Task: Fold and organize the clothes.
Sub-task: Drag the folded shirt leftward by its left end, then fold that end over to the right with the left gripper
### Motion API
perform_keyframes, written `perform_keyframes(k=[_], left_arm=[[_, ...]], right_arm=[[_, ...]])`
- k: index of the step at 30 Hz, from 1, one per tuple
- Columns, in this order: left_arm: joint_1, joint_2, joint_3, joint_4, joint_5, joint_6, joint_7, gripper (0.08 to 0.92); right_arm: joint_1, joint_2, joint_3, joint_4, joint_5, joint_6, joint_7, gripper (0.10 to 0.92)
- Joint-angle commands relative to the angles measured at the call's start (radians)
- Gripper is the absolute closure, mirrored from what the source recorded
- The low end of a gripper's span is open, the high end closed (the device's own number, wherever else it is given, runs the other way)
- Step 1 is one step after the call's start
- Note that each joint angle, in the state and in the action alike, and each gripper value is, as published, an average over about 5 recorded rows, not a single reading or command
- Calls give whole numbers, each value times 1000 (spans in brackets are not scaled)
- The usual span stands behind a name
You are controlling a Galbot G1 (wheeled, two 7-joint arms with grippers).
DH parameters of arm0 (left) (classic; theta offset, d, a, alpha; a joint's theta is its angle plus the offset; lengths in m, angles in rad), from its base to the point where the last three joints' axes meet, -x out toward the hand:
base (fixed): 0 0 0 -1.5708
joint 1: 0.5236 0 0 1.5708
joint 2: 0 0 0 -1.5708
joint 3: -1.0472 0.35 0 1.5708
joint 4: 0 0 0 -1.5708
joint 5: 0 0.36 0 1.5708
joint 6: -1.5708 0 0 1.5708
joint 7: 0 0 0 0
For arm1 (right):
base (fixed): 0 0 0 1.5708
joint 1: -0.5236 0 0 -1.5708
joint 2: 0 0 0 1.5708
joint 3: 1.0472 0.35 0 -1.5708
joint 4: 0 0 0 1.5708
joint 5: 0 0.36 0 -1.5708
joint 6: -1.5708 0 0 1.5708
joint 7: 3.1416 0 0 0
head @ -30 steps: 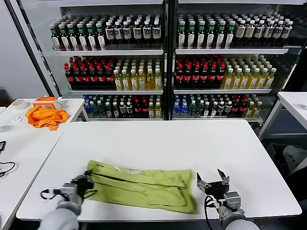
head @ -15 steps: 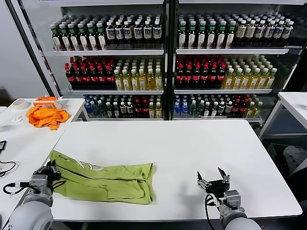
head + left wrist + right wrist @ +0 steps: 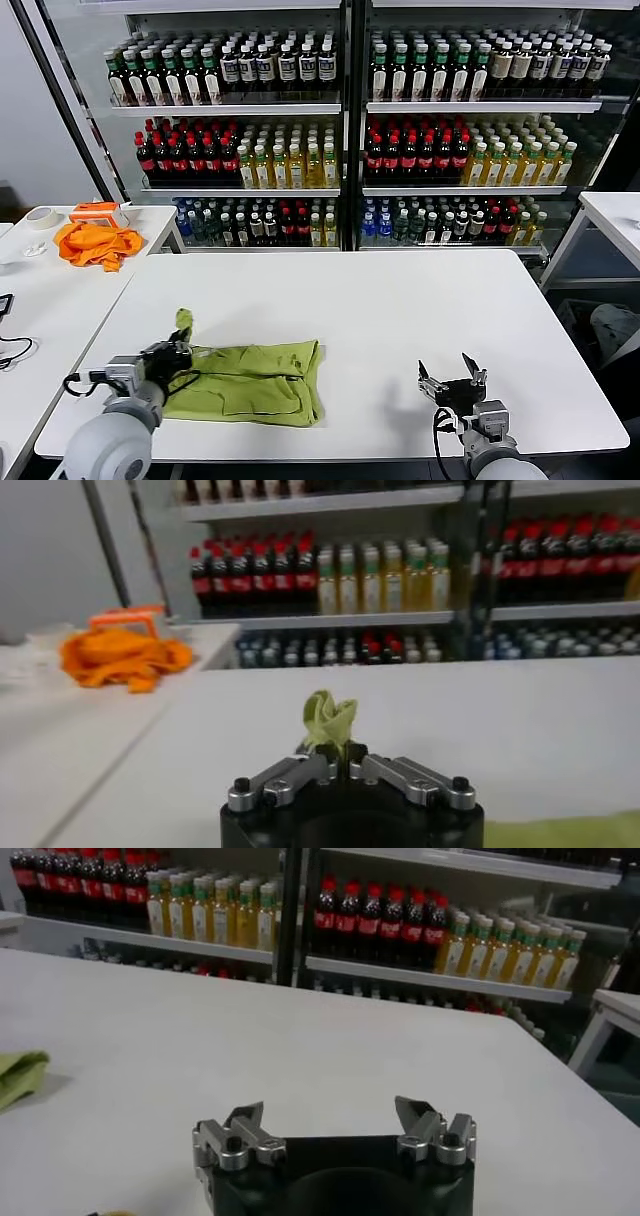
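Observation:
The lime-green T-shirt (image 3: pixel 255 378) lies folded into a short band near the white table's front left. My left gripper (image 3: pixel 181 347) is at the shirt's left end, shut on a pinch of green fabric that sticks up as a tuft (image 3: pixel 330 718) above the left gripper's fingertips (image 3: pixel 338 756). In the left wrist view both fingers meet on the cloth. My right gripper (image 3: pixel 451 384) hovers low over bare table at the front right, well apart from the shirt, open and holding nothing (image 3: pixel 335 1118). In the right wrist view, a corner of the green shirt (image 3: pixel 20 1074) shows far off.
A bright orange cloth (image 3: pixel 96 243) and a tape roll (image 3: pixel 41 217) lie on a side table (image 3: pixel 40 300) at the left. Glass-fronted coolers of bottles (image 3: pixel 340 130) stand behind the work table (image 3: pixel 400 300). Another table edge (image 3: pixel 610 215) is at the right.
The left gripper first dragged the shirt leftward, then came back right with its end lifted, so the shirt is now shorter and bunched. The right gripper stayed almost still and open.

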Motion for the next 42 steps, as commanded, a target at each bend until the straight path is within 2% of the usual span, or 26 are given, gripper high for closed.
perform_keyframes(k=[1, 12, 32, 35, 39, 42], left_arm=[[-71, -61, 152, -1, -69, 7, 27, 893], [-131, -129, 250, 38, -66, 7, 49, 893], [-139, -203, 303, 81, -66, -15, 64, 892], [-137, -232, 310, 69, -117, -53, 73, 851], [-137, -265, 307, 46, -123, -114, 99, 741], [-121, -238, 263, 24, -93, -145, 108, 654]], right_arm=[[-5, 0, 8, 1, 0, 1, 0, 203], [-10, 0, 23, 12, 0, 0, 4, 203], [-8, 1, 24, 8, 0, -1, 3, 203], [-8, 1, 23, 9, 0, -1, 3, 203], [-5, 1, 18, 5, -2, -1, 2, 203], [-5, 2, 12, 3, -6, -1, 2, 203]])
